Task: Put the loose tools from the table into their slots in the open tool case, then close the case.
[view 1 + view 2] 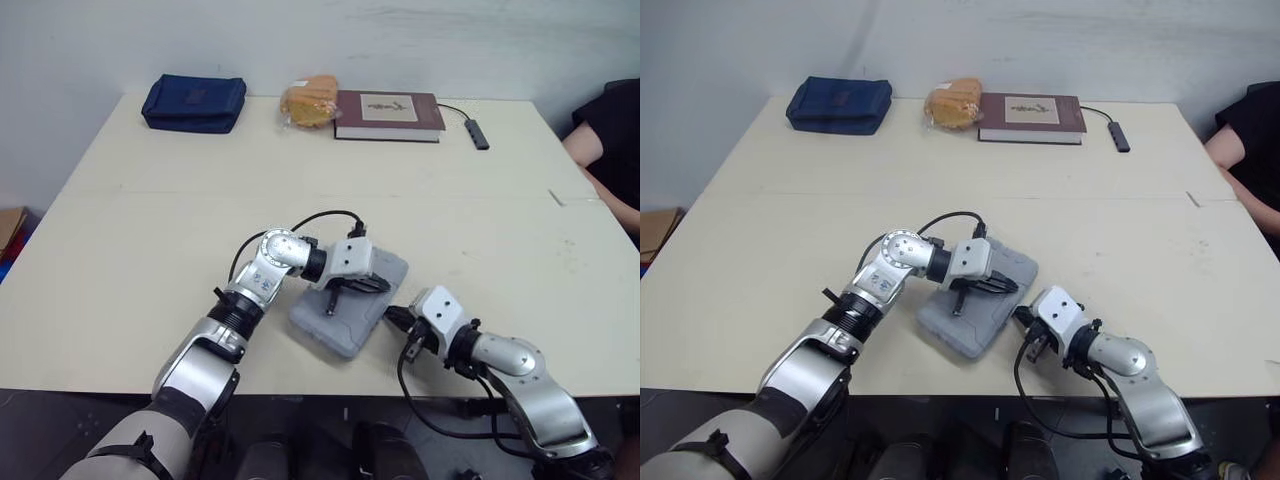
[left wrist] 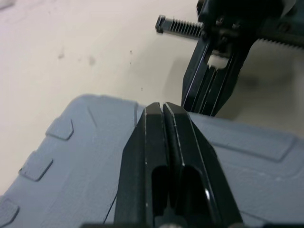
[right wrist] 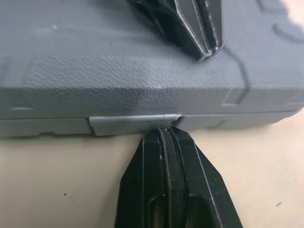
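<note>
— Where do your grippers stand?

— Your left gripper [image 2: 163, 107] has its two fingers pressed together. It holds nothing, and its tips rest on the lid of the case [image 1: 345, 325]. Your right gripper [image 3: 164, 133] is likewise closed and empty, with its tips touching the latch [image 3: 128, 124] on the case's side edge.

— And the job?

— The case lies lid-up on the table [image 1: 150, 250], so the stowing looks done. What seems left is that latch: I cannot tell whether it has snapped home. You likely need one firm push there.
</note>
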`<state>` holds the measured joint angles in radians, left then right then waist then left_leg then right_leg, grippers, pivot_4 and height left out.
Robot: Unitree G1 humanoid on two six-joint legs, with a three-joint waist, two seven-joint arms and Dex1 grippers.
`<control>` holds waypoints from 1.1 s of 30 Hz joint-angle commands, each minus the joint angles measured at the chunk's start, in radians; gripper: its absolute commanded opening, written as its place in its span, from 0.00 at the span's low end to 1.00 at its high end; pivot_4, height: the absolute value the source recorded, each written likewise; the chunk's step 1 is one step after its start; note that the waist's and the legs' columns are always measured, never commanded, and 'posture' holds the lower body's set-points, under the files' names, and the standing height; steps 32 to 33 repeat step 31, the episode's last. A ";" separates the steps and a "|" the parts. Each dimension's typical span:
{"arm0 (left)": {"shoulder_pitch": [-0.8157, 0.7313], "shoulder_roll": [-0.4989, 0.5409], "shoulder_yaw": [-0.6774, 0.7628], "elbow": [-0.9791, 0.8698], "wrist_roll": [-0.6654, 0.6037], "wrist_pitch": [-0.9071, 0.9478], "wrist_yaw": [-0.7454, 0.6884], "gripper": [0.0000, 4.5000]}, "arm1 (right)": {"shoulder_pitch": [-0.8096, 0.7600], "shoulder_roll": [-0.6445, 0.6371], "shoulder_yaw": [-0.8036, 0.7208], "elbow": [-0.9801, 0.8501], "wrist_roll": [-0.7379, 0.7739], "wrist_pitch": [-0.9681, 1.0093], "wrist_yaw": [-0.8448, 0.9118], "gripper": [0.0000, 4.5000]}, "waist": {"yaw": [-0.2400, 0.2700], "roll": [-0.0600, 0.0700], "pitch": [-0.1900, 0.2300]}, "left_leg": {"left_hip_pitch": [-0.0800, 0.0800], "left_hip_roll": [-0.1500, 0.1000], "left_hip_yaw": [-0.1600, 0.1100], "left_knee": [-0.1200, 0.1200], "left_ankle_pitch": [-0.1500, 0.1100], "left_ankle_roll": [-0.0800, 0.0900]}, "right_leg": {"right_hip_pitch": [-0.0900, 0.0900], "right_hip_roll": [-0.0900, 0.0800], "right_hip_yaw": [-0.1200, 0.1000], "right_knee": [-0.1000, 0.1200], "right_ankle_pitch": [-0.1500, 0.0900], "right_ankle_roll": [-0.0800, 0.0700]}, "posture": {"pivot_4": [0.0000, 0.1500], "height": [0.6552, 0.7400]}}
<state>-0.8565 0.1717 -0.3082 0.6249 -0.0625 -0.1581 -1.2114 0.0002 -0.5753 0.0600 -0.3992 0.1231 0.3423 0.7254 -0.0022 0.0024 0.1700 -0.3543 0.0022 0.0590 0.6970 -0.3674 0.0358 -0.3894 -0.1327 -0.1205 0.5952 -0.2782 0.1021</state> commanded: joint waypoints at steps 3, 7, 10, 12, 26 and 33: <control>0.036 0.080 0.136 -0.109 -0.172 0.086 -0.096 0.01 | 0.132 -0.136 -0.176 -0.155 0.171 -0.049 0.167 0.00 | 0.008 0.000 0.005 | -0.005 0.000 0.000 0.000 0.002 0.000 | -0.004 0.002 -0.002 0.004 0.000 0.000 | 1.00 1.00; 0.064 0.205 0.235 -0.163 -0.225 0.143 -0.092 0.00 | 0.256 -0.196 -0.369 -0.206 0.241 -0.101 0.240 0.15 | 0.017 -0.002 0.009 | -0.006 -0.003 0.001 0.000 0.003 0.002 | -0.004 0.003 -0.009 0.005 0.001 0.001 | 1.00 1.00; 0.121 0.338 0.274 -0.210 -0.241 0.238 -0.119 0.19 | 0.328 -0.223 -0.509 -0.226 0.294 -0.133 0.298 0.42 | 0.018 -0.002 0.009 | -0.005 -0.004 0.002 0.000 0.003 0.003 | -0.004 0.002 -0.008 0.004 0.002 0.003 | 1.00 1.00; 0.184 0.429 0.327 -0.209 -0.219 0.221 -0.074 0.38 | 0.361 -0.243 -0.607 -0.226 0.303 -0.162 0.332 0.64 | 0.019 0.000 0.010 | -0.004 -0.004 0.001 0.000 0.003 0.003 | -0.002 0.001 -0.007 0.003 0.002 0.003 | 1.00 1.00; 0.520 0.671 0.503 -0.233 -0.176 0.131 0.117 0.99 | 0.418 -0.305 -0.859 -0.012 0.272 -0.307 0.452 1.00 | 0.030 0.000 0.015 | -0.004 -0.004 0.001 -0.008 0.001 0.002 | -0.004 -0.003 0.001 -0.004 0.002 0.003 | 1.00 1.00; 0.523 0.656 0.487 -0.260 -0.180 0.100 0.118 0.99 | 0.388 -0.310 -0.826 0.007 0.255 -0.330 0.436 1.00 | 0.028 0.001 0.016 | -0.002 -0.004 0.003 -0.010 0.001 0.001 | -0.004 -0.003 0.002 -0.005 0.002 0.003 | 1.00 1.00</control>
